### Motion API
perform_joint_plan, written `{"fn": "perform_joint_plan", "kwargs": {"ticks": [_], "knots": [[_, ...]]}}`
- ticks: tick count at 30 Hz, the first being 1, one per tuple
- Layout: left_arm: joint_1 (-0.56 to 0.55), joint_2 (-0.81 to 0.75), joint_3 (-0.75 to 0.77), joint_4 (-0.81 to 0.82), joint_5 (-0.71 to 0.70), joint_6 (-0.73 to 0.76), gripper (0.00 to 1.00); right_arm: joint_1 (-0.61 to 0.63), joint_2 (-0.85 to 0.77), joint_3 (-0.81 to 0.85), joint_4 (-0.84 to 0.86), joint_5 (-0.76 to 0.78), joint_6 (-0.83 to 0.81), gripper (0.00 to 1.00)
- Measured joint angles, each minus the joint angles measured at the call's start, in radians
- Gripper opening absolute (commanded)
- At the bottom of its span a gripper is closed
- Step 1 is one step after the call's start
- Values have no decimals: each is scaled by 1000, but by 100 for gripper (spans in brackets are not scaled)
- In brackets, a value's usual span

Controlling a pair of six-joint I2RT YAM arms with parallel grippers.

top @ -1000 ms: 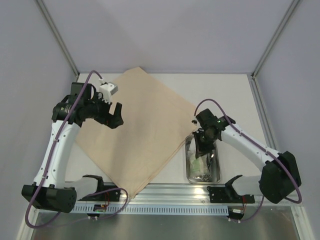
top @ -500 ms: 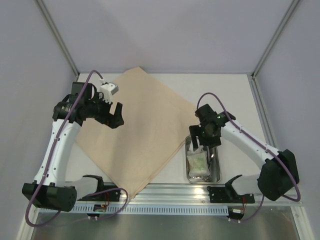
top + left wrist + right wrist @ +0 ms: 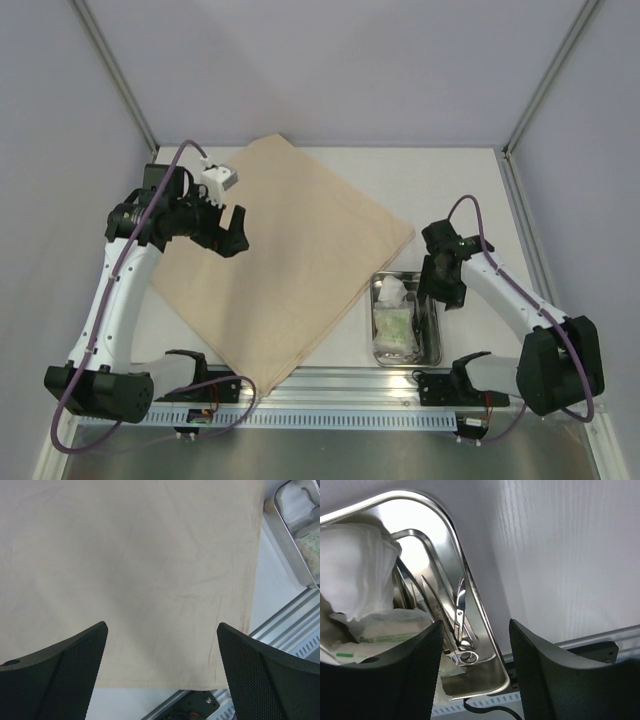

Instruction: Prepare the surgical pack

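Note:
The surgical pack lies in two parts. A large tan cloth sheet (image 3: pixel 280 260) is spread flat across the table's middle. To its right stands a shiny steel tray (image 3: pixel 428 345) with a white pad (image 3: pixel 393 290) and a green packet (image 3: pixel 393 325) in it. In the right wrist view, small metal scissors (image 3: pixel 460 611) lie along the tray's rim (image 3: pixel 470 580), beside the pad (image 3: pixel 355 565). My right gripper (image 3: pixel 441 287) hangs open and empty over the tray's right edge. My left gripper (image 3: pixel 228 232) is held open above the cloth's left part (image 3: pixel 150 555), with nothing between its fingers.
An aluminium rail (image 3: pixel 350 385) runs along the near table edge, just in front of the tray and the cloth's near corner. White walls with metal posts close in the back and sides. A black cable (image 3: pixel 485 707) lies by the rail below the tray.
My right gripper has opened and moved to the right; the pad and packet now show in the tray. The left arm has not moved.

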Motion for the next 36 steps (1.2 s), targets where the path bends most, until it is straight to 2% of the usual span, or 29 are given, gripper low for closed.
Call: {"fn": "perform_joint_plan", "kwargs": {"ticks": [4, 9, 21, 29, 36], "knots": [[0, -7, 0, -2, 5, 4, 100, -7, 33, -37, 14, 6, 8, 56], [0, -24, 0, -7, 8, 8, 100, -9, 61, -88, 74, 9, 6, 42], [0, -31, 0, -8, 12, 12, 100, -18, 113, -113, 191, 7, -22, 39], [0, -31, 0, -8, 12, 13, 100, -26, 111, -130, 249, -5, -40, 31], [0, -24, 0, -15, 12, 13, 100, -43, 124, -147, 298, -17, -55, 28]]}}
